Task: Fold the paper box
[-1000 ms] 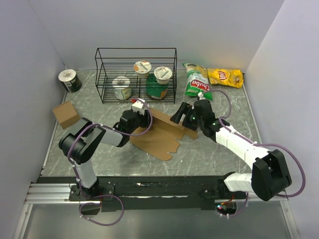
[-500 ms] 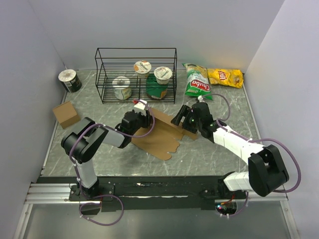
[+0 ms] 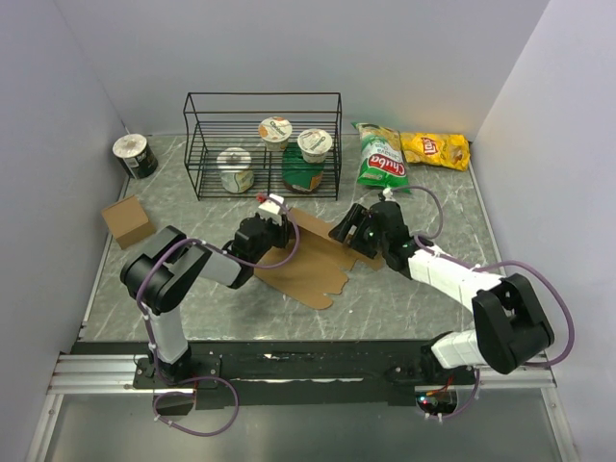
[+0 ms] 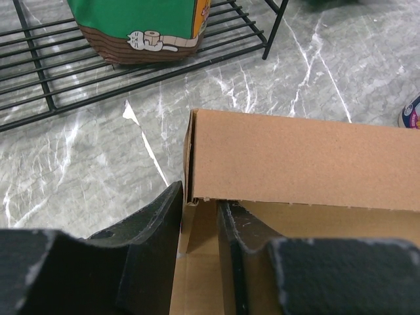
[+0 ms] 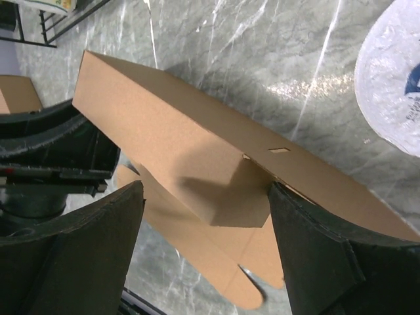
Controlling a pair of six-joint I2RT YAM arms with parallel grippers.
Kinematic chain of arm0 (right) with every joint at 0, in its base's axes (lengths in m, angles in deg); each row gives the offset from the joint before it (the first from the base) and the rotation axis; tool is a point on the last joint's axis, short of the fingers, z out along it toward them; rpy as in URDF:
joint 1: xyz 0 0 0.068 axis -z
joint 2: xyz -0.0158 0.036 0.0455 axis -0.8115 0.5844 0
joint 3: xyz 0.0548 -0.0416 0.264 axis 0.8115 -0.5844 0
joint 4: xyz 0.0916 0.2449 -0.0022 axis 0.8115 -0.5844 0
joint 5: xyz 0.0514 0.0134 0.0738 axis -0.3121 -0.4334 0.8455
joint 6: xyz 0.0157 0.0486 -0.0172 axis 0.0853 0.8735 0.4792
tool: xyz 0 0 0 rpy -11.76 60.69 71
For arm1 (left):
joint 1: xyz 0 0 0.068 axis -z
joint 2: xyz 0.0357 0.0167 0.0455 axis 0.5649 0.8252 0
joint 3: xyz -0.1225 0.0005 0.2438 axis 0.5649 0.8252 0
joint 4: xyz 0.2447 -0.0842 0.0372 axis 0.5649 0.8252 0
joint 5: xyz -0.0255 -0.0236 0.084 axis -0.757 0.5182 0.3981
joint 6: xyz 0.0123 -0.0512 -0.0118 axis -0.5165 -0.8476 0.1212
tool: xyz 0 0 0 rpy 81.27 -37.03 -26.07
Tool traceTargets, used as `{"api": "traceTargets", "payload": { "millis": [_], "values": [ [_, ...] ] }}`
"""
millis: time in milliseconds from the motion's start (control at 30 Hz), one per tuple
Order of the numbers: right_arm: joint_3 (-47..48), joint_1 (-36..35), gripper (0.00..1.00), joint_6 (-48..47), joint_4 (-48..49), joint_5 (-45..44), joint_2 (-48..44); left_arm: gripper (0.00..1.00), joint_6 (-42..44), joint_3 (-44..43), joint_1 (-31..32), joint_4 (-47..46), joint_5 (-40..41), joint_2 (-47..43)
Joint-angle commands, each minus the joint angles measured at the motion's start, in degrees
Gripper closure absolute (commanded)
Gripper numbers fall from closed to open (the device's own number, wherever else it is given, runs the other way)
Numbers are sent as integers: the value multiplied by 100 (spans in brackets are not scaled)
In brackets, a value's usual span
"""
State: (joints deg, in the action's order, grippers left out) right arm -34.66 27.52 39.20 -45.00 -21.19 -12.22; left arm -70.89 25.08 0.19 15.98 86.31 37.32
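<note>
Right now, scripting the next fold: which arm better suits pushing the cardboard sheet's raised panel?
Likely right: its open end effector straddles the raised panel of the brown cardboard sheet; the left end effector pinches its corner.

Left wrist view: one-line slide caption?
Left gripper pinches the paper box at its raised flap's corner, with the wire rack and green package behind.

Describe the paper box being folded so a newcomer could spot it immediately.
Start at the black wire rack at the back of the table. Just in front of its right end lies the paper box, a brown die-cut sheet with one long wall raised, pinched by the left tool. Unlike the small cube-like box at the table's left edge, it is spread open with scalloped flaps.
</note>
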Motion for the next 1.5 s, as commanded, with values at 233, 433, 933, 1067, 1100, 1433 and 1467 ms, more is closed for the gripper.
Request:
{"api": "traceTargets", "payload": {
  "millis": [233, 433, 933, 1067, 1100, 1433, 1467],
  "values": [
    [-98, 62, 25, 510, 1005, 46, 328, 68, -22, 271, 145, -411, -30, -77],
    [-46, 97, 40, 572, 1182, 98, 459, 68, -101, 412, 180, -472, 14, -121],
    [-134, 422, 63, 422, 1410, 406, 618, 38, -329, 781, 197, -209, -83, -841],
    [-46, 466, 68, 335, 1367, 520, 688, 26, -434, 1071, 197, -191, -91, -1175],
    [15, 466, 69, 317, 1366, 564, 749, 25, -452, 1158, 189, -139, -74, -1237],
    [376, 422, 67, 211, 1569, 959, 1268, 11, -646, 1396, 66, 626, -346, -2204],
    [429, 422, 66, 185, 1542, 1029, 1303, 10, -654, 1405, 22, 626, -346, -2144]
  ]
}}
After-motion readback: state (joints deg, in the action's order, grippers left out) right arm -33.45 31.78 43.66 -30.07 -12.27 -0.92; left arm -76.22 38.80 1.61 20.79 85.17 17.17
